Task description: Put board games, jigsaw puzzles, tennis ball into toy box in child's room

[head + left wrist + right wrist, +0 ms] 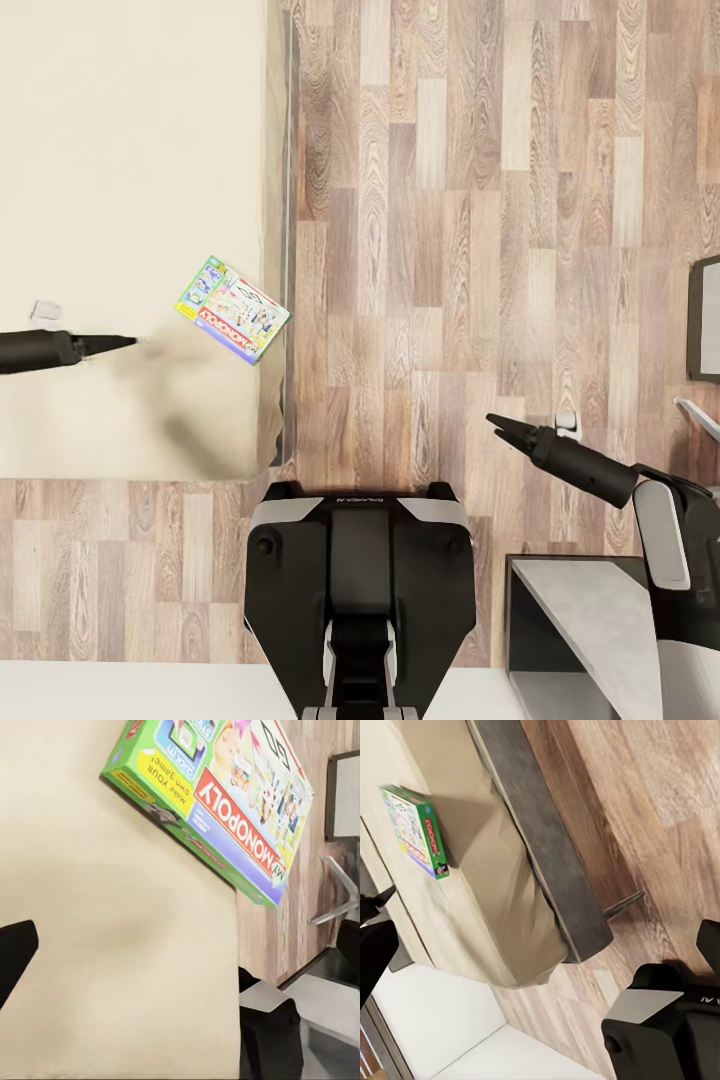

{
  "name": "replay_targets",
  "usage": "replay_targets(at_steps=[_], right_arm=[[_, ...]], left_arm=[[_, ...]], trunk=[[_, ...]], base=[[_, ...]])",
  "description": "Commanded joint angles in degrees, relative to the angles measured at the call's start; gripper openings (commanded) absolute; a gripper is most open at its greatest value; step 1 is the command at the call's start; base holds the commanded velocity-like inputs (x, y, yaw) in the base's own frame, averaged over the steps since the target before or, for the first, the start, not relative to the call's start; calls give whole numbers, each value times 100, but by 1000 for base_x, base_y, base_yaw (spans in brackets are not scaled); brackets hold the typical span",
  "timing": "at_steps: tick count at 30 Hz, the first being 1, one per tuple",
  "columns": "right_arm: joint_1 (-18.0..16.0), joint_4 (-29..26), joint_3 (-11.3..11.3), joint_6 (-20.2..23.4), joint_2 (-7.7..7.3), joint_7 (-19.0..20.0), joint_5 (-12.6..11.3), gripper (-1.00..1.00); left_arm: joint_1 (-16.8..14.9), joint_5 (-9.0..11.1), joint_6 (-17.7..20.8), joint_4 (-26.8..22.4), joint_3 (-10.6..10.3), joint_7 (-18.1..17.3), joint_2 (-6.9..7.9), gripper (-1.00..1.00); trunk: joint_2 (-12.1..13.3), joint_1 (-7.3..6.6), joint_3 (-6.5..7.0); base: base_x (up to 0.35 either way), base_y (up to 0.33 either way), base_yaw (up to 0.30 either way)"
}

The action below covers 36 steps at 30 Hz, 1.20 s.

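One board game, a green Monopoly box point(233, 310), lies flat on the cream bed point(120, 150) close to its right edge. The left wrist view shows the box point(225, 802) close ahead; the right wrist view shows it point(416, 829) farther off on the mattress. My left gripper point(128, 342) hovers over the mattress a short way left of the box, its fingers point(15, 949) spread wide with nothing between them. My right gripper point(497, 423) is out over the wood floor, well right of the bed, open and empty.
The bed's grey side frame point(286, 250) runs along the wood-plank floor point(480, 200). The small white object point(45, 310) at far left is the camera on my left wrist. A dark object point(705, 320) stands at the right edge. A grey-topped cabinet point(590, 620) is at lower right, beside my base point(355, 560).
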Motion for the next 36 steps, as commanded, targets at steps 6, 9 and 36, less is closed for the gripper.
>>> replay_targets(at_steps=[6, 9, 36], right_arm=[[164, 3, -18, 23, -12, 44, 26, 100], [273, 1, -19, 23, -14, 47, 26, 100], [2011, -325, 15, -1723, 25, 1007, -13, 100]], left_arm=[[56, 22, 56, 17, 2, -360, 270, 100], [132, 26, 54, 37, 3, -631, 402, 100], [936, 37, 157, 473, 14, -1346, 700, 100]], trunk=[[-9, 4, -5], [-9, 4, -5], [-9, 4, 128]], base=[[0, 0, 0], [0, 0, 0], [0, 0, 0]])
